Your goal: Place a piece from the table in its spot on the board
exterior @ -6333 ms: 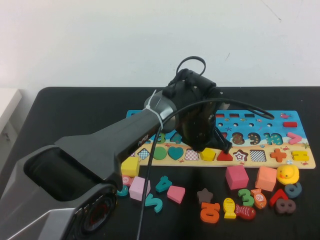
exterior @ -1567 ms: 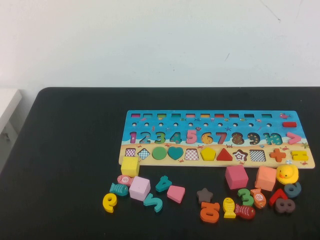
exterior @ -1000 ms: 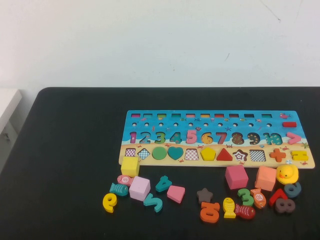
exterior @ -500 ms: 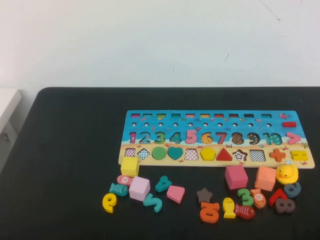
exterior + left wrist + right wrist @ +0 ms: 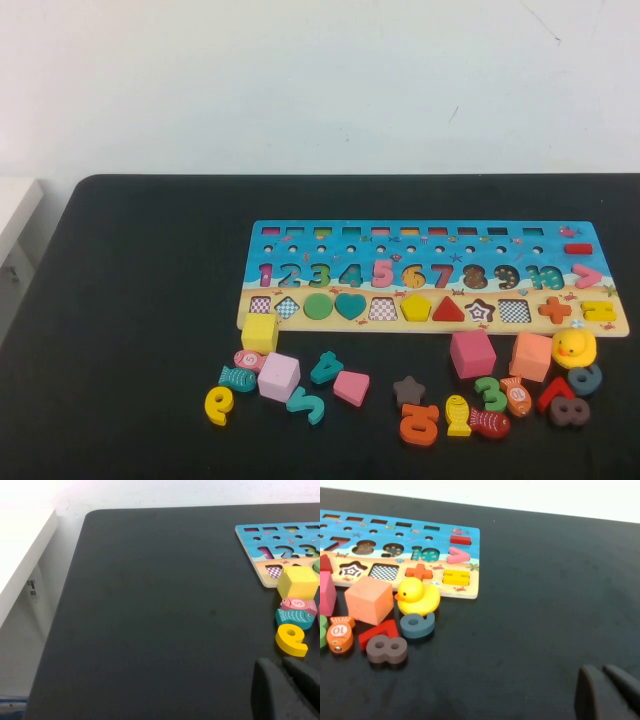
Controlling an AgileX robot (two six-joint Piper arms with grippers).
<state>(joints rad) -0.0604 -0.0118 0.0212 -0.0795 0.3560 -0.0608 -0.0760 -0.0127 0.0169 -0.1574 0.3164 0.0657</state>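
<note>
High view: yellow pentagon piece (image 5: 416, 308) sits in the board (image 5: 430, 236), centre frame, on the table (image 5: 130, 300).
Left gripper (image 5: 282, 666): clenched, empty, off the board's left.
Right gripper (image 5: 603, 671): seemingly clenched, empty.

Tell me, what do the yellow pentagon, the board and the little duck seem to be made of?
Pentagon piece: probably painted wood, flat, matte yellow. Board: likely wood or plywood, pale edge under a printed top. Duck: smooth, rounded, slightly glossy; painted wood or plastic, unclear. Left gripper and right gripper hover shut over the table.

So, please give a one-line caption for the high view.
Yellow pentagon seated in the board; loose pieces on the table; both claws out of view.
</note>
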